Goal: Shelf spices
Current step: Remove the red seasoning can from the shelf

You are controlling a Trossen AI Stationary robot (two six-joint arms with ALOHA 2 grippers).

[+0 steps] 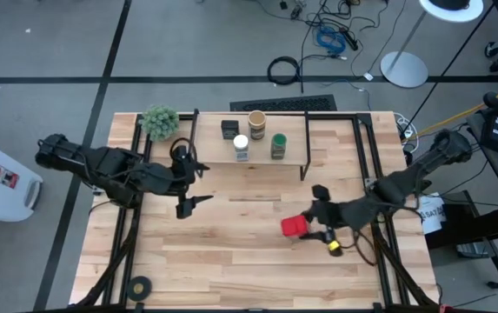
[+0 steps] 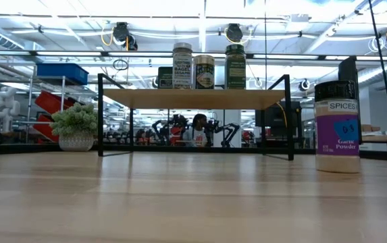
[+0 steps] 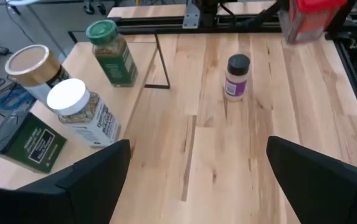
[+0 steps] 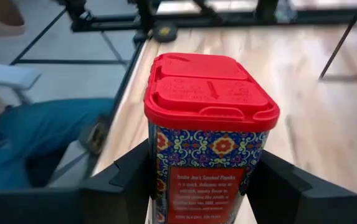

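The shelf (image 1: 209, 143) stands at the table's far middle. On its top board stand a dark square tin (image 1: 229, 129), a tan cylinder (image 1: 256, 120), a white-lidded jar (image 1: 241, 146) and a green-lidded jar (image 1: 278, 143). A dark-lidded jar (image 1: 321, 191) stands on the table, in front of the shelf's right end. My right gripper (image 1: 305, 228) is shut on a red tin (image 1: 295, 227) over the table's right half. My left gripper (image 1: 188, 185) hovers open and holds nothing, just left of the shelf's front edge. Neither gripper shows in the low view. My right gripper pinches the red tin's patterned body (image 4: 166, 162) between its two fingers (image 4: 123, 180), one on each opposite side, well below the red lid (image 4: 209, 90). The fingers come from the table's right, slanting down. The tin stands upright in the hold, lid up, clear of the table.
A fuzzy green plant ball (image 1: 160, 120) sits beside the shelf's left end. A black tape roll (image 1: 139, 285) lies at the near left corner. Black frame rails (image 1: 127, 235) run along the table's left and right sides. Bare wood lies across the table's near half.
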